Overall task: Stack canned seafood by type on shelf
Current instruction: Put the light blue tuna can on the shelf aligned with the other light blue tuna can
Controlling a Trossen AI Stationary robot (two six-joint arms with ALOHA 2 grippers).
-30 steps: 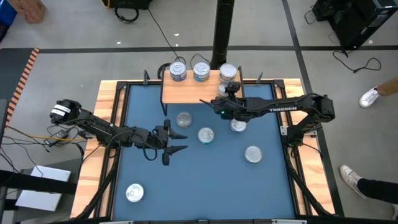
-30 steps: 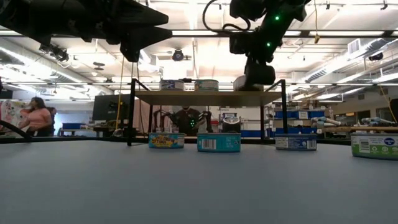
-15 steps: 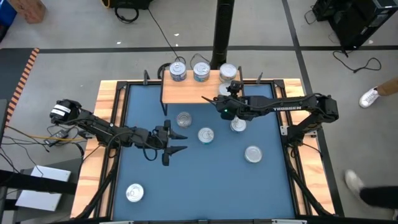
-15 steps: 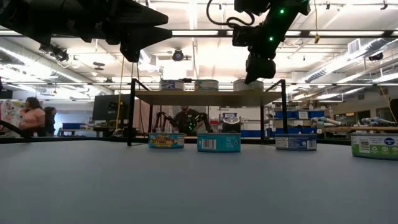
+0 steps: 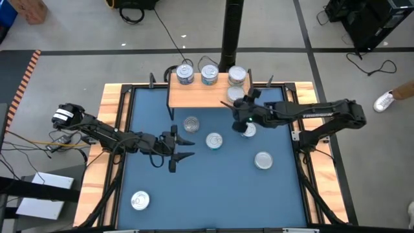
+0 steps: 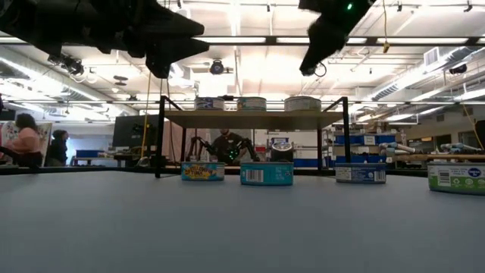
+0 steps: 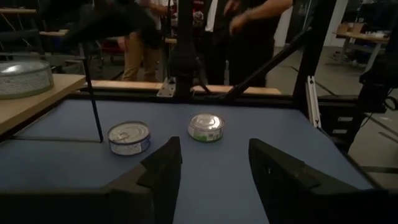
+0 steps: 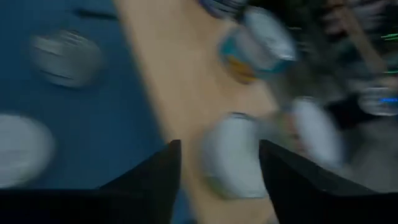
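The shelf [image 5: 200,95] stands at the far edge of the blue mat on thin black legs. Several tins rest on it: three along the back [image 5: 209,74] and one near its right front [image 5: 237,94]; the low view shows three [image 6: 302,103]. More tins lie flat on the mat [image 5: 214,140], [image 5: 262,160], [image 5: 140,200]. My right gripper [image 5: 240,102] hangs open and empty above the shelf's right end, high in the low view [image 6: 326,38]. My left gripper [image 5: 186,148] is open and empty, level above the mat's left middle, pointing at two tins [image 7: 129,137], [image 7: 206,126].
One tin [image 5: 248,130] lies partly under my right arm, and another [image 5: 191,123] sits just in front of the shelf. A black post [image 5: 231,32] rises behind the shelf. Wooden rails [image 5: 111,129] frame the mat. People stand in the room beyond the table.
My right gripper has risen off the shelf's right end, drawn back toward the table's near edge and rolled. The tin it hovered over stays standing on the shelf.
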